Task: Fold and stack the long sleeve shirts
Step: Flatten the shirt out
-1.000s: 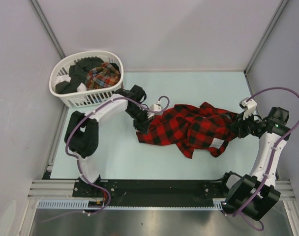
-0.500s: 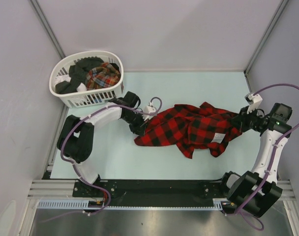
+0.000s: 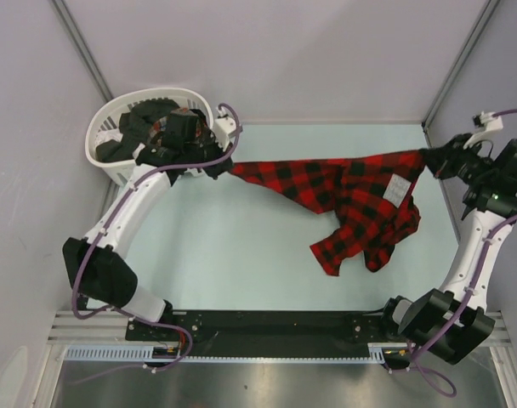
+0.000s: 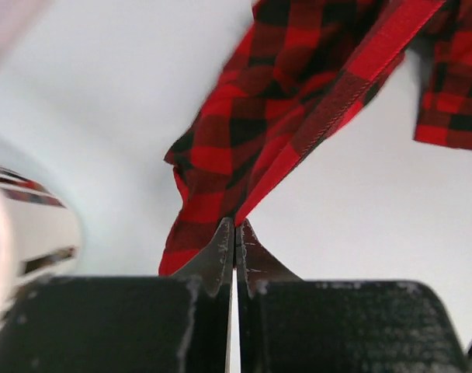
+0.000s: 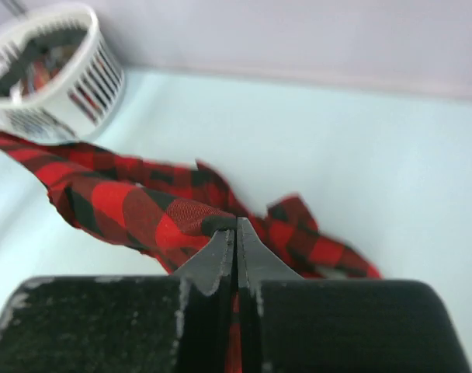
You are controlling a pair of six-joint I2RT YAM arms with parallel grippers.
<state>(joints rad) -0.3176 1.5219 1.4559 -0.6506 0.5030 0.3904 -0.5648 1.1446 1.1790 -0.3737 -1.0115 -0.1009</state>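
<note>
A red-and-black checked flannel shirt [image 3: 343, 191] stretches across the pale green bench [image 3: 241, 246], pulled taut between two robot arms. The left hand [image 3: 224, 167], just beside the white slatted plastic basket [image 3: 92, 144], is clamped on one end. The right hand [image 3: 428, 158], near the bench's right edge, pinches the other end. The rest of the shirt droops over the bench's right half.

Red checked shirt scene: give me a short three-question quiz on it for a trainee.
1. True or false: the red checked shirt lies inside the white basket.
2. Where on the table does the white basket stand? A far left corner, B near right corner, C centre.
3. Which jaws are shut on the shirt?
Key: 1 false, it is stretched out between the two arms. 2 A. 3 both, the left jaws and the right jaws.
</note>
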